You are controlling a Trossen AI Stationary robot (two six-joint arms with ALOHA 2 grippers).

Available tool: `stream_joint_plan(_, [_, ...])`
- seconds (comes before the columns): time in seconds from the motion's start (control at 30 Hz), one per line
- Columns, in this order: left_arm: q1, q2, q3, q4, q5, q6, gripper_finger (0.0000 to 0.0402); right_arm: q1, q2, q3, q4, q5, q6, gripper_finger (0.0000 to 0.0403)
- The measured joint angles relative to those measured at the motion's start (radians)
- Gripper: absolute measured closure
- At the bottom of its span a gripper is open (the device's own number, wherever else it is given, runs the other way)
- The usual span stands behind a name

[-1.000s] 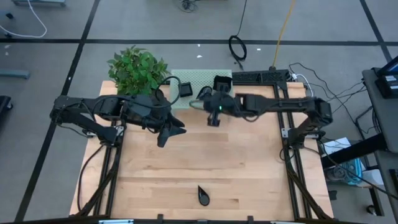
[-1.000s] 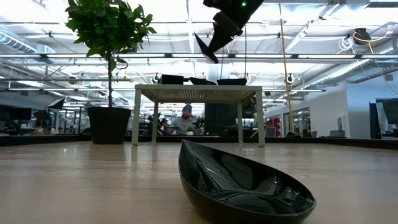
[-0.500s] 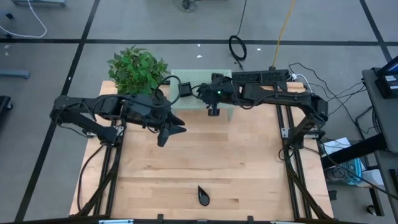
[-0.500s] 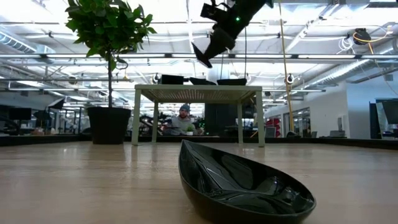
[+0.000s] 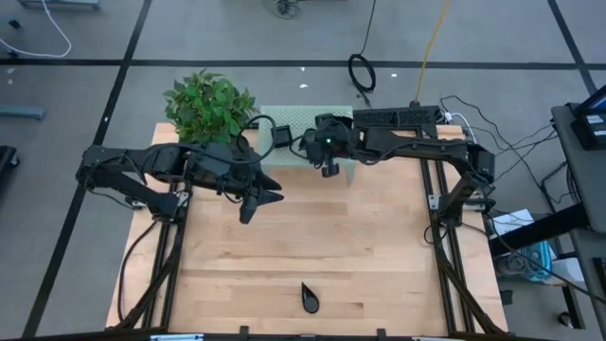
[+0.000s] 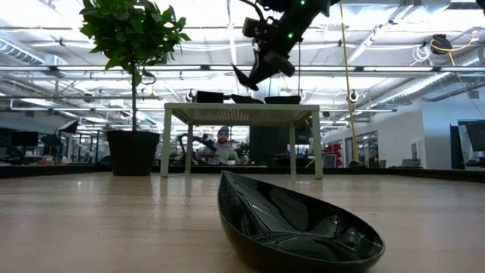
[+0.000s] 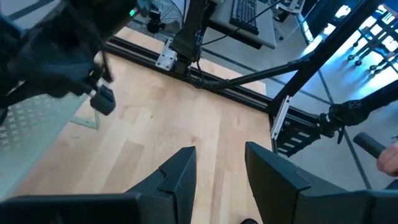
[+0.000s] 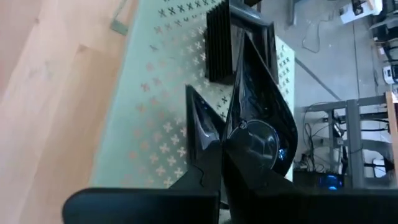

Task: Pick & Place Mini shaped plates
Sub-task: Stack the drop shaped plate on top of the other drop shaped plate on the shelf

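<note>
On table (image 5: 379, 246): one teardrop plate (image 5: 310, 297).

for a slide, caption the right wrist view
Right end effector shut on a teardrop plate above the green stand.

Open-plan lab: desks (image 6: 241, 114), ceiling pipes (image 6: 394, 83)

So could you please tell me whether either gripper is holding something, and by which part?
The right gripper pinches a glossy black teardrop plate by its rim; the left gripper holds nothing.
</note>
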Motion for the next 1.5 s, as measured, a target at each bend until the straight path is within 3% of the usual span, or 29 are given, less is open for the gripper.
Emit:
stream_joint_plan(0.93, [0.082,0.000,0.000,0.000,-0.001,0.065,0.0261,-0.055,0.035,-0.002,-0.009,0.004,-0.125,0.0401])
stream_joint_plan(1.5, [0.083,0.000,0.000,0.000,0.000,0.044,0.0261,-0.043,0.023,-0.002,0.028,0.003,-0.140,0.0300])
